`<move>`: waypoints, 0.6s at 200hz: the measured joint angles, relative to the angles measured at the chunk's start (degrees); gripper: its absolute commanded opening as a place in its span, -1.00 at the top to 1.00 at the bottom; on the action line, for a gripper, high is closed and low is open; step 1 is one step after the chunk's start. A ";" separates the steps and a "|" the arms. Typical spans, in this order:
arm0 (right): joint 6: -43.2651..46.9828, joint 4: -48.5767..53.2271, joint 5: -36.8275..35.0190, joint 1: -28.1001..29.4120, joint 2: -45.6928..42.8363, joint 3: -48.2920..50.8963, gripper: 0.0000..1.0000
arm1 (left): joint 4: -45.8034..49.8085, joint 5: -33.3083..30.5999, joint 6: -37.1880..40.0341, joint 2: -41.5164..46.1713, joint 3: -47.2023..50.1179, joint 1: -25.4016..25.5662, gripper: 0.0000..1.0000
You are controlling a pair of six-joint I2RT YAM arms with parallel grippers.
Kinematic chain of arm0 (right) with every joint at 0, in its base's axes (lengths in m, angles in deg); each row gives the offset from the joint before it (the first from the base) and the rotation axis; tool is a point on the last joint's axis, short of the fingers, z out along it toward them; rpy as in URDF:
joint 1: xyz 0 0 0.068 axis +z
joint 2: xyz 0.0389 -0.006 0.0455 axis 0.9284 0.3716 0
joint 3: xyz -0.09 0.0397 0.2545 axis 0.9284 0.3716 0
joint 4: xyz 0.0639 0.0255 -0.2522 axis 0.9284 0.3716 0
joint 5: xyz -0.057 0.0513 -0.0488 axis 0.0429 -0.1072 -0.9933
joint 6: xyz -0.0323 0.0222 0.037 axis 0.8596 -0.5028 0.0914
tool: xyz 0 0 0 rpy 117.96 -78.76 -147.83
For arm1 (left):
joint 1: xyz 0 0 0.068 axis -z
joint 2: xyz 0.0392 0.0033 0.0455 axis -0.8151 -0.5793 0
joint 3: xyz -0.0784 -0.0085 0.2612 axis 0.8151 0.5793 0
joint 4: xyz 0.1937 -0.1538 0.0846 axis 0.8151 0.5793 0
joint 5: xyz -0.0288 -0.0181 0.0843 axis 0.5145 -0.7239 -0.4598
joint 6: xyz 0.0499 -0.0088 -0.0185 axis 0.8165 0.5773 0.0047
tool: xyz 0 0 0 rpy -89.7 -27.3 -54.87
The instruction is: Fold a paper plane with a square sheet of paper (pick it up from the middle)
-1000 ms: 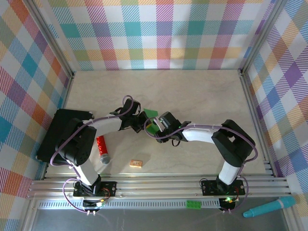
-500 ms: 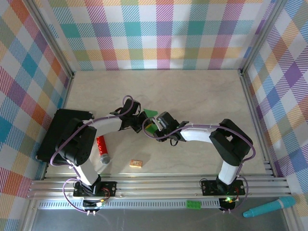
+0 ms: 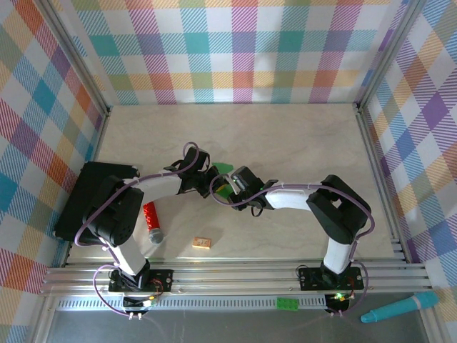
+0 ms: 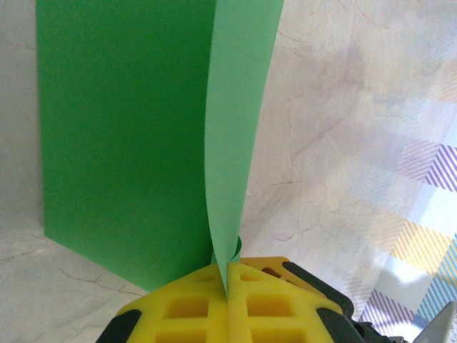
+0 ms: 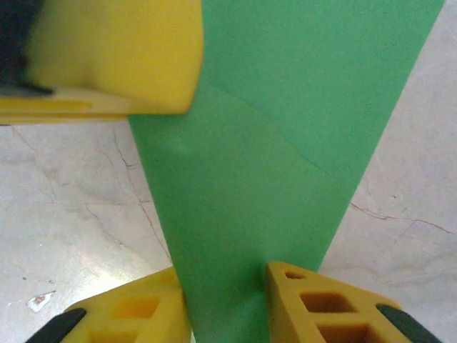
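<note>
We see the green paper [image 3: 224,168] held above the middle of the tabletop [image 3: 285,136], between the two arms, already folded and no longer flat. In the left wrist view the green paper [image 4: 128,143] stands upright as a broad dark panel with a lighter flap curving off its right edge. Both layers run down into the left hand [image 4: 227,275], whose yellow fingers [image 4: 186,307] are pressed together on the fold.

In the right wrist view the paper [image 5: 285,143] shows a slanting crease and tapers down into the right hand [image 5: 225,293]. Its two fingers [image 5: 314,300] stand a narrow gap apart with the strip filling the space between them. We cannot tell whether they squeeze it. A blurred yellow finger [image 5: 107,57] lies against the paper's upper left.

From above, the left hand [image 3: 202,175] and right hand [image 3: 227,187] meet at the paper. Nearer the arm bases, a red cylinder with a grey end [image 3: 151,221] and a small tan block [image 3: 202,243] lie on the tabletop. A green brick [image 3: 288,303] and a teal pen [image 3: 400,307] lie beyond the front rail.
</note>
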 measured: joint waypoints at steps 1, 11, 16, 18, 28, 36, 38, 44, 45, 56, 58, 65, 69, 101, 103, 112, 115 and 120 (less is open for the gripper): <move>-0.02 -0.02 -0.02 0.00 0.00 0.00 0.31 | 0.00 -0.02 0.00 0.00 0.00 0.00 0.94; -0.13 -0.02 -0.22 0.00 0.00 0.00 0.29 | 0.00 -0.04 0.00 0.00 0.00 0.00 0.94; -0.15 0.00 -0.31 0.00 0.00 0.00 0.28 | 0.00 -0.09 0.00 0.00 0.00 0.00 0.94; -0.17 -0.02 -0.37 0.00 0.00 0.00 0.27 | 0.02 -0.11 0.00 0.00 0.00 0.00 0.94; -0.20 -0.02 -0.66 0.00 0.00 0.00 0.26 | 0.02 -0.17 0.00 0.00 0.00 0.00 0.94; -0.17 -0.02 -0.92 0.00 0.00 0.00 0.26 | 0.02 -0.17 0.00 0.00 0.00 0.00 0.93; -0.17 -0.02 -1.03 0.00 0.00 0.00 0.26 | 0.04 -0.17 0.00 0.00 0.00 0.00 0.94; -0.17 -0.02 -1.22 0.00 -0.02 0.02 0.26 | 0.04 -0.17 0.00 0.00 0.00 0.00 0.94; -0.17 -0.02 -1.29 0.00 -0.02 0.02 0.26 | 0.04 -0.17 0.00 0.00 0.00 0.00 0.94; -0.15 -0.07 -1.75 0.04 -0.26 0.22 0.26 | 0.07 -0.20 0.00 0.00 0.00 0.00 0.94; -0.15 -0.07 -1.75 0.04 -0.33 0.26 0.26 | 0.07 -0.20 0.00 0.00 0.00 0.00 0.94; -0.13 -0.07 -2.01 0.04 -0.61 0.48 0.26 | 0.11 -0.20 0.00 0.00 0.00 0.00 0.94; -0.11 -0.07 -2.16 0.04 -0.81 0.61 0.26 | 0.13 -0.20 0.00 0.00 0.00 0.00 0.94; 0.79 -0.04 -3.13 0.04 -1.46 0.94 0.31 | 0.85 -0.22 0.00 0.00 0.00 0.00 0.94; 0.81 -0.04 -3.19 0.04 -1.51 0.96 0.32 | 0.94 -0.22 0.00 0.00 0.00 0.00 0.94; 1.01 -0.04 -3.37 0.04 -1.57 1.01 0.33 | 1.33 -0.22 0.00 0.00 0.00 0.00 0.94; 1.14 -0.04 -3.41 0.04 -1.57 1.01 0.34 | 1.40 -0.22 0.00 0.00 0.00 0.00 0.94; 1.18 -0.04 -3.43 0.04 -1.60 1.03 0.37 | 1.46 -0.20 0.00 0.00 0.00 0.00 0.94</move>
